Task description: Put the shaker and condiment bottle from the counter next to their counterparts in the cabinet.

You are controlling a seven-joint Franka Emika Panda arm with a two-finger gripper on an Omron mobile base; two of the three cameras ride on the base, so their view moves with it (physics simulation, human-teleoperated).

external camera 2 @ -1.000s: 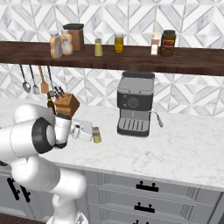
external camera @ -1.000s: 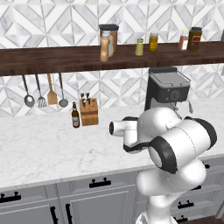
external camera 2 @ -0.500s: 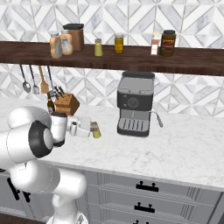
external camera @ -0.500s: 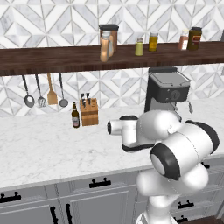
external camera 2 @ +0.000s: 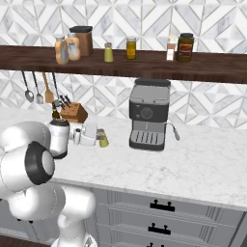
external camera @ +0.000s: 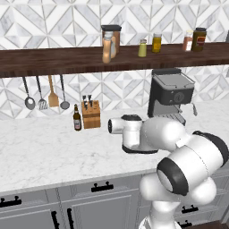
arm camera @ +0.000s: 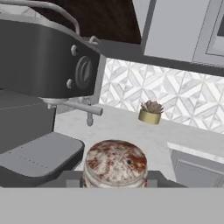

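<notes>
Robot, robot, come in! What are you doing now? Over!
End effector shut on small yellow-green silver-capped shaker, low over counter. Twin shaker waits on dark wooden shelf. Black coffee machine close beside.

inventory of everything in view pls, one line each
shaker: 1, yellow-green, in the gripper, beside the coffee machine
shelf shaker: 1, yellow-green, mid shelf
condiment bottles: 2 clear, peach-orange, shelf's left end
dark-lidded jar: 1, brown, behind those bottles
amber jar: 1, mid shelf
white-capped bottle: 1, shelf, right
dark jar: 1, shelf, right
shelf: 1, dark brown, on the wall
coffee machine: 1, black-grey, on the counter
knife block: 1, wooden, counter
beer bottle: 1, brown, beside the block
utensils: 4, hanging under the shelf
plant pot: 1, yellow, counter
counter: marble
cupboards: grey, below
arm: white
gripper: shut on the shaker
</notes>
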